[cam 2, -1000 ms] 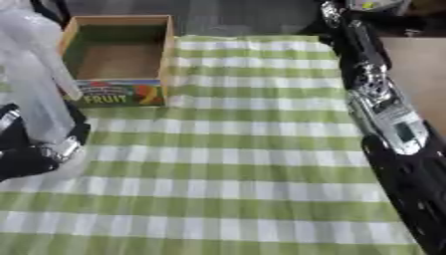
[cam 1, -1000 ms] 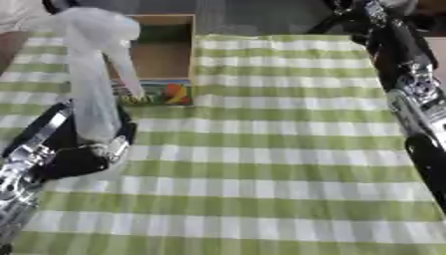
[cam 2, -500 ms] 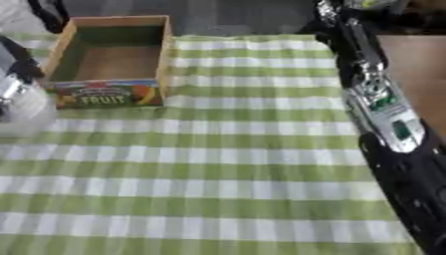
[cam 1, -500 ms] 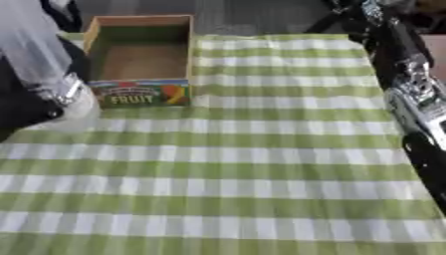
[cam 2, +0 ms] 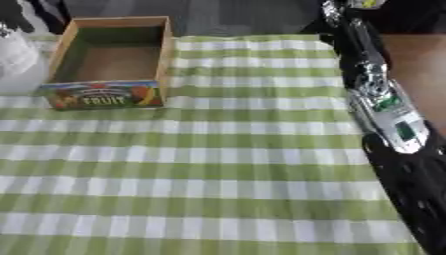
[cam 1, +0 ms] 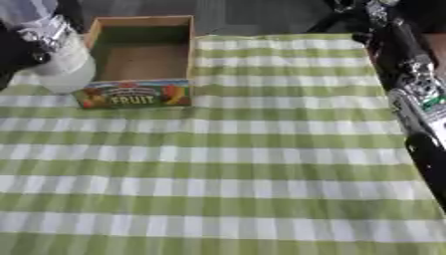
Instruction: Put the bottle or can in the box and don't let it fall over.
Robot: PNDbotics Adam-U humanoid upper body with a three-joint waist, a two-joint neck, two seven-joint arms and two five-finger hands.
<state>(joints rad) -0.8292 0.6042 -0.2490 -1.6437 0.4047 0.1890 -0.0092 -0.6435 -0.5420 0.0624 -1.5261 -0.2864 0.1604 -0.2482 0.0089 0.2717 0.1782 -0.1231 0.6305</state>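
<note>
A translucent white bottle (cam 1: 62,67) hangs at the far left, just outside the left wall of the box (cam 1: 187,55). Only its lower body shows; the top is cut off by the picture's edge. My left hand (cam 1: 19,49), black with a silver joint, is curled against the bottle from the left. The box is open-topped cardboard with a colourful FRUIT label (cam 1: 135,95) on its near wall, and its inside looks bare. My right arm (cam 2: 388,112) runs down the right edge; its hand shows near the top right in both views.
A green and white checked cloth (cam 1: 226,169) covers the table from the box to the near edge. Beyond the cloth's far edge lies dark floor (cam 1: 253,15). The right arm hangs over the table's right side.
The camera has stayed put. Relative to the box, my left hand has carried the bottle from in front of the near-left corner to beside the left wall.
</note>
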